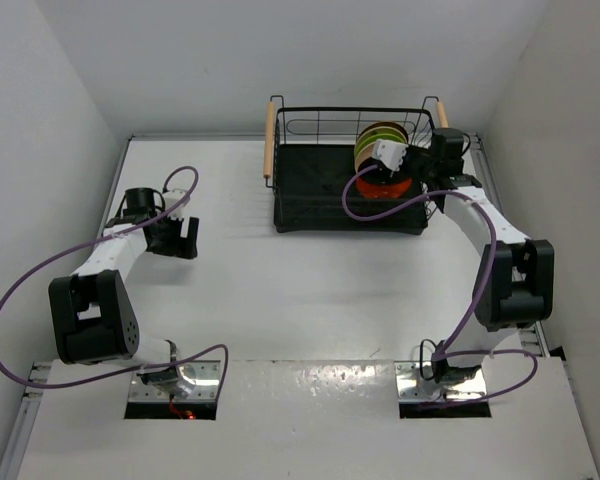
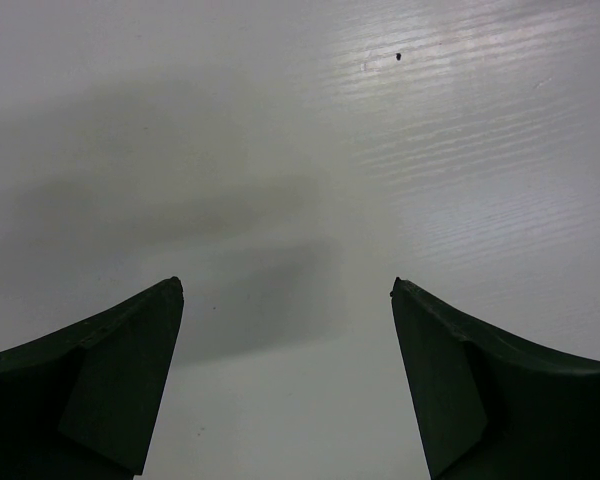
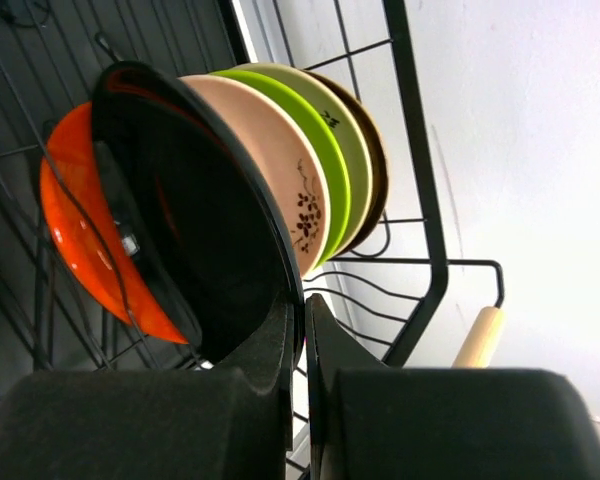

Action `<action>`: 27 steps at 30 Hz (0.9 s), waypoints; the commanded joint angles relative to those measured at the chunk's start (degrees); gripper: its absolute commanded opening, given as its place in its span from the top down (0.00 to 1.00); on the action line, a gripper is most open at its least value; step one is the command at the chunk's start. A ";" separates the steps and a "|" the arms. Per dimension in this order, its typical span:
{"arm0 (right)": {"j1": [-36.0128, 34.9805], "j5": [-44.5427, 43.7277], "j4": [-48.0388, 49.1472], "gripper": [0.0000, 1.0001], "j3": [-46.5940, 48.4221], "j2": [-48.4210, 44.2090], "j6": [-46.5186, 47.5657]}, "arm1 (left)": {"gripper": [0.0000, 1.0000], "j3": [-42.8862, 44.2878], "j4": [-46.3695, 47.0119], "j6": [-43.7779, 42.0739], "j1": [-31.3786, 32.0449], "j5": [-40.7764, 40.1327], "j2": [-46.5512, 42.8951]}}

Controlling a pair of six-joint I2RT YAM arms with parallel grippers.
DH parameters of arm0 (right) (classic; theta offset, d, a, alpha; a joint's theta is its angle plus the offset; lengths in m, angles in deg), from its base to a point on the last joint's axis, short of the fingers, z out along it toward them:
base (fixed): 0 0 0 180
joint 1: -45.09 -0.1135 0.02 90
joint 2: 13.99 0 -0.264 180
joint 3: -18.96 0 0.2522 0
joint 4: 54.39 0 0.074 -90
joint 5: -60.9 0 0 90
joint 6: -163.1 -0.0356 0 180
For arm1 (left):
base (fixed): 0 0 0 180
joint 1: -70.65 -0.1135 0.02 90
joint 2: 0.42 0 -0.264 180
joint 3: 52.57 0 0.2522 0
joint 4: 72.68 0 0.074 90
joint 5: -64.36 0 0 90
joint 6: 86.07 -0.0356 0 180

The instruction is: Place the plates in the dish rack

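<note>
Back of the table, slightly right of centre: dish rack [image 1: 310, 195] sits here, a wooden handle [image 1: 270, 140] at each end.
Plates [image 1: 377, 140]: six of them, packed together in the rack's right end, standing on edge or leaning.
Row, seen from the right wrist: orange plate [image 3: 75, 230], black plate [image 3: 210, 230], cream floral plate [image 3: 280, 160], lime green plate [image 3: 302, 130], beige plate [image 3: 345, 130], then the brown plate [image 3: 377, 150] nearest the end wires.
Right gripper [image 3: 305, 310]: fingers pressed together on the black plate's rim.
Left gripper [image 2: 285, 290]: spread wide, nothing between the fingers, over bare white table [image 2: 280, 120], well left of the rack.
</note>
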 commanded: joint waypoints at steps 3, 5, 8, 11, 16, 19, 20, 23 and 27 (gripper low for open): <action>0.00 0.01 3.64 1.00 0.42 -0.63 -0.52 | 0.10 0.83 0.41 0.25 -0.66 0.81 -1.40; -0.26 0.27 3.20 1.00 0.15 -0.72 -0.17 | 0.10 0.83 0.41 0.25 -0.66 0.81 -1.40; -0.27 0.18 2.94 1.00 -0.37 -0.55 -0.17 | 0.10 0.83 0.41 0.25 -0.66 0.81 -1.40; -0.27 0.79 2.85 1.00 -0.46 -1.59 -0.52 | 0.10 0.83 0.41 0.25 -0.66 0.81 -1.40; 1.05 8.79 -6.19 1.00 2.86 -3.00 -1.76 | 0.10 0.83 0.93 0.25 -0.66 0.81 -1.40; 1.05 8.27 -6.03 1.00 1.65 -2.92 -1.57 | 0.10 0.83 0.94 0.25 -0.14 0.81 -1.40; 1.14 7.66 -5.59 1.00 1.56 -2.57 -1.66 | 0.10 0.83 0.94 0.25 -0.13 0.81 -1.40; 1.40 7.05 -4.98 1.00 1.21 -1.86 -2.45 | 0.10 0.83 0.94 0.25 -0.13 0.81 -1.40; 1.49 6.07 -4.18 1.00 0.85 -1.34 -2.01 | 0.10 0.83 0.94 0.25 -0.13 0.81 -1.40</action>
